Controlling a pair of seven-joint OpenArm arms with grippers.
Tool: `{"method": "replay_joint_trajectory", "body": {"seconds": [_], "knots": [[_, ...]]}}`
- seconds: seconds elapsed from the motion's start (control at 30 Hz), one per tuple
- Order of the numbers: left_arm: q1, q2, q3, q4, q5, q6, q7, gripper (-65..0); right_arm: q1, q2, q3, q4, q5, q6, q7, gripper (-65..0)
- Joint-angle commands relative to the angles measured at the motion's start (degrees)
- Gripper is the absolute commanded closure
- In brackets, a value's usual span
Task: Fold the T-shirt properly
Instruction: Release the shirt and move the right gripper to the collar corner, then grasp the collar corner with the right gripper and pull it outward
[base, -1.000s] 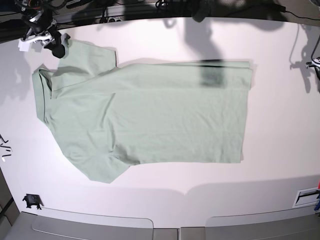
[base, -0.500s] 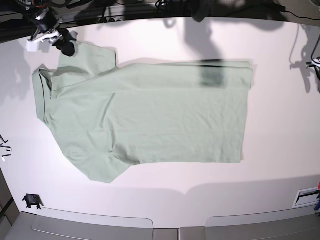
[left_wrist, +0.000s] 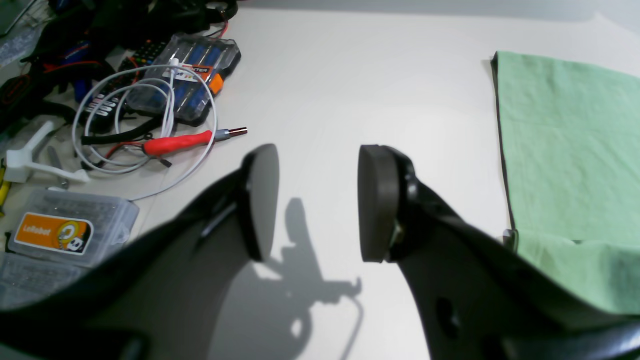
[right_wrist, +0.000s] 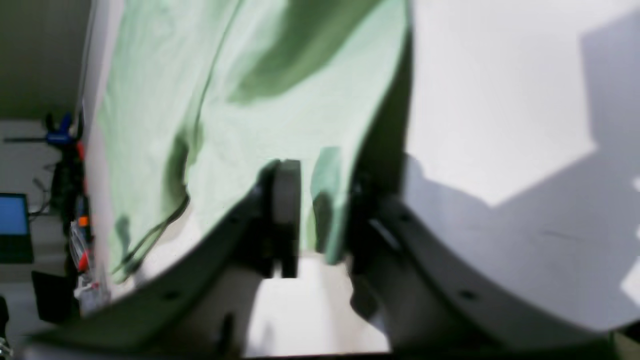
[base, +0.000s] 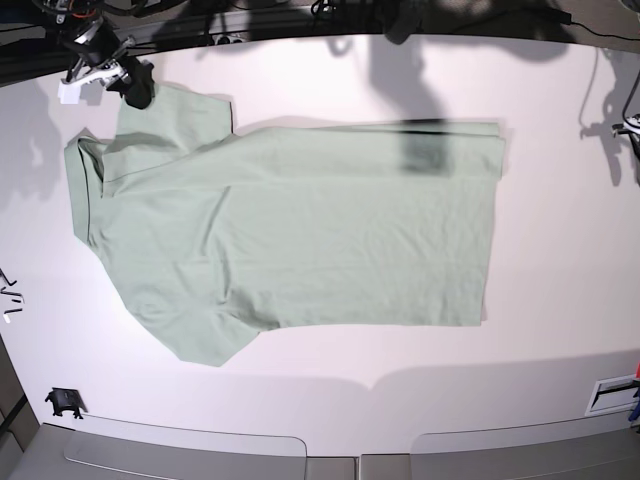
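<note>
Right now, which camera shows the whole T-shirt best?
The base view: the T-shirt lies flat, fully visible, sleeves and collar included. The left wrist view shows only its hem end; the right wrist view gives a blurred close-up of cloth between the right end effector pads.

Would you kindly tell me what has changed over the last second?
The right pincer moved from beside the sleeve onto its edge and is still open around a fold of the T-shirt. The left pincer stayed open over bare table, and the shirt's body lies as before.
</note>
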Motion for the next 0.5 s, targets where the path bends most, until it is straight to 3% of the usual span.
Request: {"method": "replay_joint_trajectory", "body": {"seconds": [0.0,0.1,0.23,0.33,0.47], "knots": [[0.2,-1.11,-0.42,0.96,-0.74,0.07,-1.36,-23.9,-0.15,0.81,0.26,0.76,0.63,0.39,0.72,-6.2],[0.2,-1.11,-0.42,0.96,-0.74,0.07,-1.36,-23.9,-0.15,0.81,0.26,0.76,0.72,0.42,0.7,0.0],[0.2,-1.11,-0.42,0.96,-0.74,0.07,-1.36,-23.9,0.07,0.83,0.26,0.76,4.57,0.63,0.66,0.0],[0.2,-1.11,-0.42,0.96,-0.74,0.07,-1.36,-23.9,1.27,0.83,0.26,0.76,6.91,3.36,-0.15,0.0],[0.2,-1.11,-0.42,0.96,-0.72,0.07,-1.36,-23.9,4.37,0.83,0.26,0.76,11.89,3.36,-2.23,0.0]]}}
